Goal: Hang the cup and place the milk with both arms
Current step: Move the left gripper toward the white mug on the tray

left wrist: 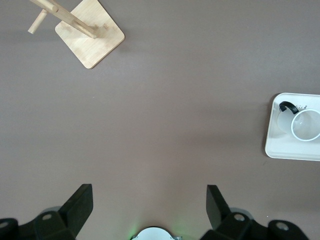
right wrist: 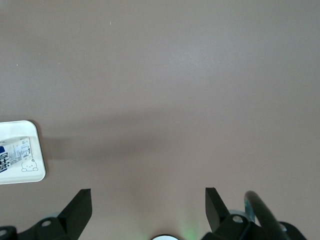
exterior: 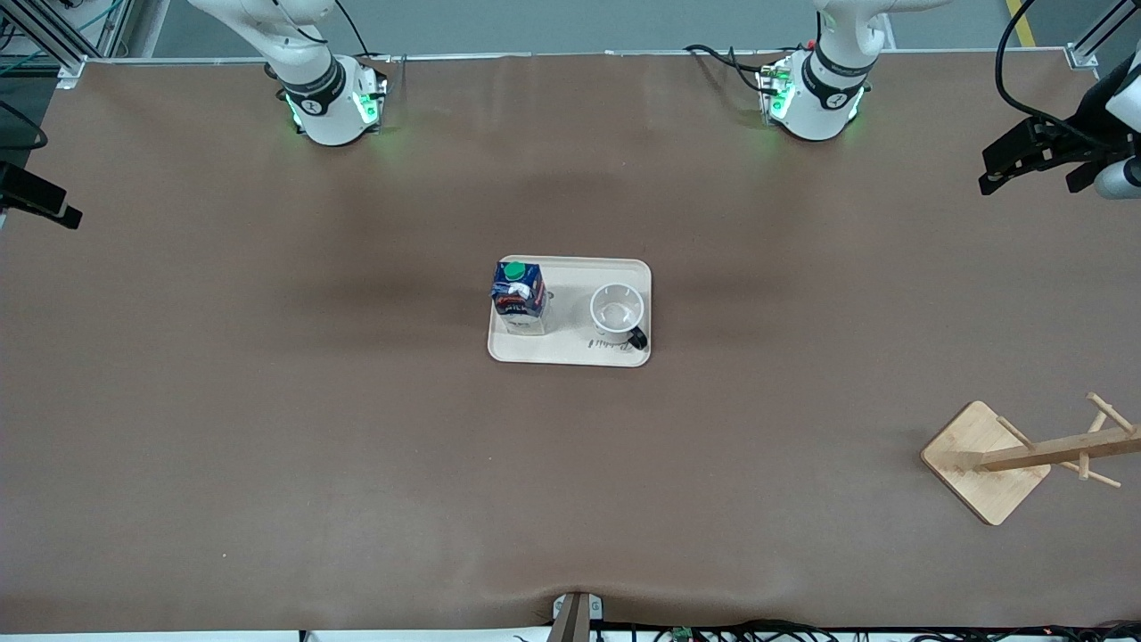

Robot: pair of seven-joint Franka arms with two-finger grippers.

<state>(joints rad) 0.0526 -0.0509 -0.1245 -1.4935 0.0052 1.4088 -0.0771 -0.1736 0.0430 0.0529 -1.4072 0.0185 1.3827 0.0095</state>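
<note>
Front view: nothing done yet, cup [exterior: 616, 309] unhung, milk carton [exterior: 519, 295] unplaced.
Both stand in the cream tray [exterior: 570, 355] mid-worktop, carton toward the right arm's end; the wooden mug tree [exterior: 1034, 456] lies at the tray's four o'clock. Left gripper [left wrist: 149, 206] and right gripper [right wrist: 148, 206] wait high over bare worktop, jaws wide.

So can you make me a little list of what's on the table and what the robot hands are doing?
cup: small white mug with black loop handle, upright on the tray, beside the milk
milk: small dark blue carton with round green cap, upright on the tray, toward the right arm's end
tray: cream rounded rectangular tray, mid-table
rack: wooden mug tree on a square base, nearer the front camera, toward the left arm's end, nothing hanging on it
left gripper: open, waiting above bare table
right gripper: open, waiting above bare table
</note>
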